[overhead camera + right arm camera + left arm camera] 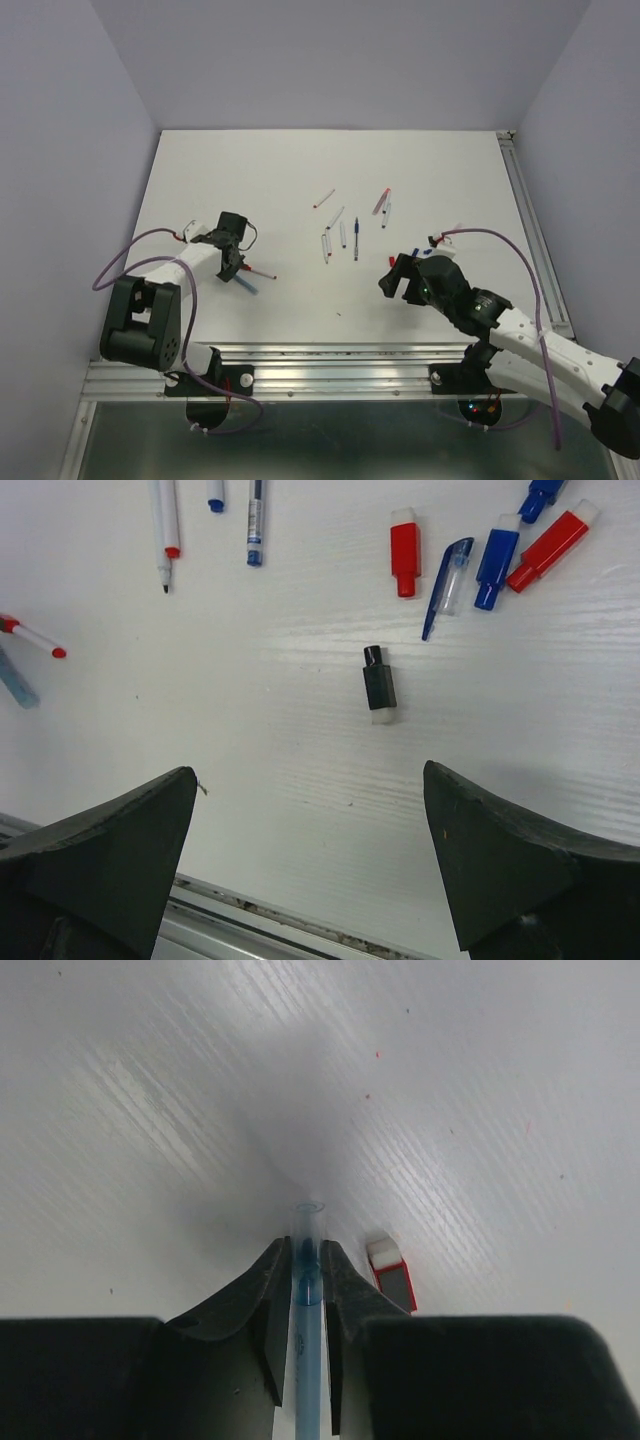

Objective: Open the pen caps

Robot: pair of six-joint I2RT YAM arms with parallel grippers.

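**Loose caps on the right, left pincer clamped on a pen**

Most of the pen caps lie flat on the right side of the white table (pixel 220 170), under the right pincer. The black cap (pixel 379 685) sits alone and closest to it. Its long axis runs almost straight away from the wrist camera, narrow black end pointing away and pale end toward the near edge. Further out is a red cap (pixel 404 552) on roughly the same line but flipped, pale end away. Beside that, a blue clip cap (pixel 447 575), a blue cap (pixel 497 562) and a slanted red cap (pixel 548 546) all tilt up to the right, side by side.

Over on the left, another red piece (pixel 392 1272) lies just beside the left pincer's finger. It's partly hidden, so I can't tell if it's still on a pen.

The left pincer (pixel 306 1246) is clamped on a see-through blue pen (pixel 306 1300), whose barrel runs lengthwise between the fingers with its open end poking out front. The right pincer (pixel 308 775) hangs above the table with its jaws wide apart and nothing between them. The other pens (pixel 356 240) are scattered mid-table.
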